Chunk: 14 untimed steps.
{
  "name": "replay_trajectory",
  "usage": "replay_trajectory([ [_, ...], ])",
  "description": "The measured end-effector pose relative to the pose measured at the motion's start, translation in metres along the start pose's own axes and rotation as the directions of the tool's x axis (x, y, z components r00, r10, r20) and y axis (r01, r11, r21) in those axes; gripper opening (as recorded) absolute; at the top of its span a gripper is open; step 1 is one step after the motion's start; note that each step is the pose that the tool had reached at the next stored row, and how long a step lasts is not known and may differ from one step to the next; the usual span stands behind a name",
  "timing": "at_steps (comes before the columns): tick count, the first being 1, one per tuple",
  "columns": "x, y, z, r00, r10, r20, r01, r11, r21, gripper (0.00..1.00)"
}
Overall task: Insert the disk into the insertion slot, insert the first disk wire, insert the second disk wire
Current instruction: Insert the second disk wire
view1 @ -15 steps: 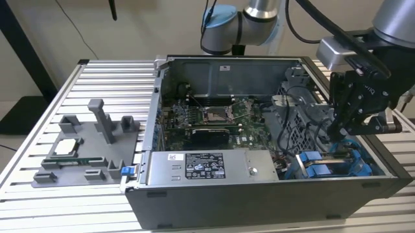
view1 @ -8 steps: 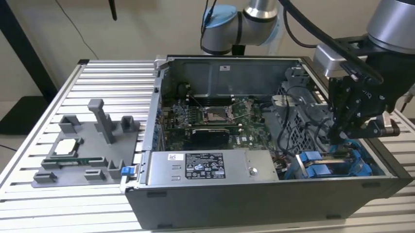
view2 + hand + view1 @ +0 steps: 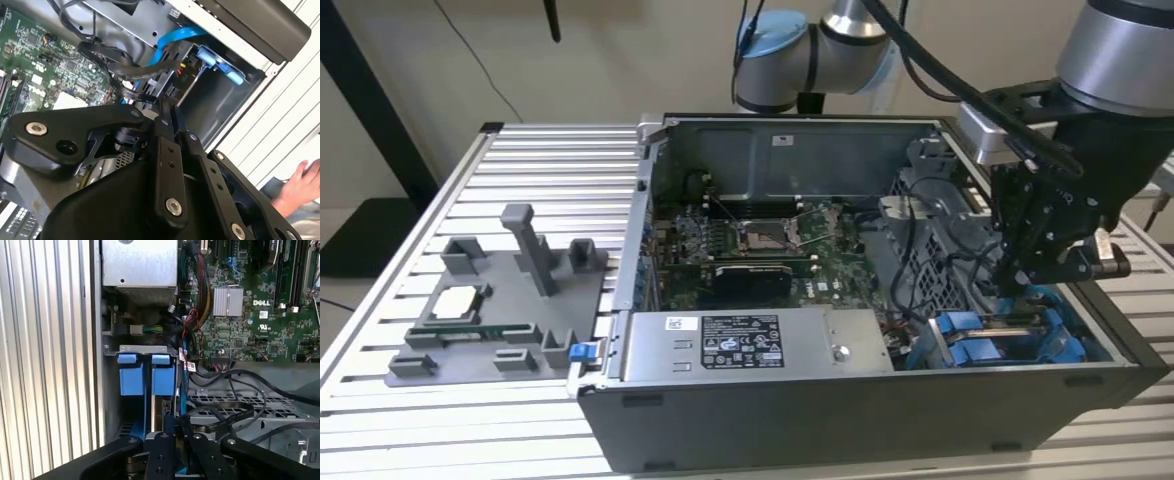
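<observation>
Black anodised metal, bolted at the joints, makes up the gripper; in both wrist views its fingers stand pressed close together, narrow and blade-like, and whether they pinch the flat black cable beside them I cannot tell. They reach down into the insertion slot, a narrow bay of grey perforated sheet with bright blue plastic rails, at the computer case's corner toward the exterior view's right. A thin silver-grey edge between the blue tabs looks like the disk, seated upright in the bay, though little of it shows. A blue flat cable and black sheathed wires curve just beside the fingers, crowding the bay's mouth. Further out lie the green motherboard with a finned heatsink, and the grey labelled power supply. The case stands on a ribbed aluminium counter, with grey plastic fixtures well apart. A person's hand rests near the case's outer wall.
</observation>
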<state>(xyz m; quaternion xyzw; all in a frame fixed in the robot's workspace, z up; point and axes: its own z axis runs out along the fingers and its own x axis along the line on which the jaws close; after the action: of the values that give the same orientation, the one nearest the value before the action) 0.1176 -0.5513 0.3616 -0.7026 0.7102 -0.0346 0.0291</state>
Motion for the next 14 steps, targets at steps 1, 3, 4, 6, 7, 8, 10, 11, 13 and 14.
replay_trajectory([
  [1, -0.0012, 0.0001, 0.0008, 1.0000, 0.000, -0.0022, 0.000, 1.0000, 0.0061, 0.00],
  [3, -0.0018, 0.0003, 0.0021, 1.0000, -0.001, -0.0092, 0.001, 0.9998, 0.0194, 0.00],
  [4, -0.0018, 0.0003, 0.0030, 0.9999, -0.001, -0.0126, 0.001, 0.9998, 0.0218, 0.00],
  [6, -0.0019, 0.0005, 0.0053, 0.9998, -0.002, -0.0197, 0.002, 0.9998, 0.0220, 0.00],
  [7, -0.0019, 0.0009, 0.0063, 0.9997, -0.002, -0.0227, 0.002, 0.9998, 0.0221, 0.00],
  [8, -0.0019, 0.0015, 0.0073, 0.9997, -0.002, -0.0257, 0.002, 0.9998, 0.0221, 0.00],
  [10, -0.0019, 0.0020, 0.0098, 0.9995, -0.002, -0.0304, 0.003, 0.9997, 0.0225, 0.00],
  [11, -0.0019, 0.0021, 0.0103, 0.9995, -0.003, -0.0320, 0.003, 0.9997, 0.0226, 0.00],
  [13, -0.0019, 0.0021, 0.0104, 0.9995, -0.003, -0.0329, 0.004, 0.9997, 0.0226, 0.00],
  [14, -0.0019, 0.0022, 0.0104, 0.9994, -0.003, -0.0331, 0.004, 0.9997, 0.0226, 0.00],
])
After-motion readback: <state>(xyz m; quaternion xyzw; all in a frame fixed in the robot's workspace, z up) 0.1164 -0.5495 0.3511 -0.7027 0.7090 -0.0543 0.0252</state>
